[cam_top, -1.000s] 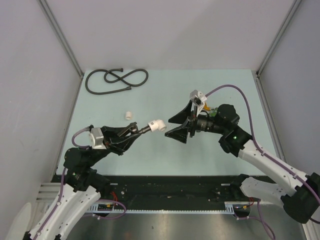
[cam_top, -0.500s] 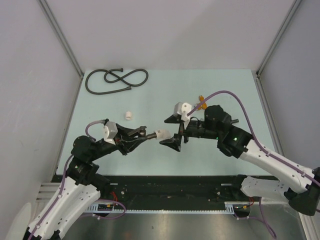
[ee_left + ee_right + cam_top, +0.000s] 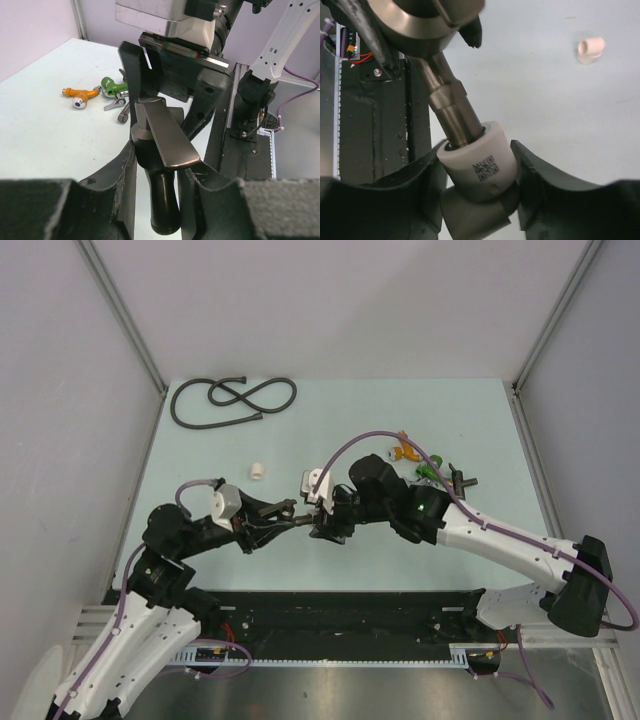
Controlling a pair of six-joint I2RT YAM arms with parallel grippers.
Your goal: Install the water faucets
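Your right gripper [image 3: 318, 515] has swung in and now clamps the white fitting [image 3: 479, 172] on the faucet [image 3: 159, 145] that your left gripper [image 3: 283, 510] grips over mid-table; the left letting go looks next. Behind lie 1 spare fitting [image 3: 258, 470], an orange tap [image 3: 80, 95], a green tap [image 3: 111, 85] and a hose [image 3: 232, 398], none blocking.

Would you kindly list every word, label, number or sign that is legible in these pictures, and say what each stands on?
No words, brands or numbers are readable in any view.
One sign only: a small black QR-style code printed on the white pipe fitting, which the right gripper grips with the dark faucet stem in it; no letters beside it.
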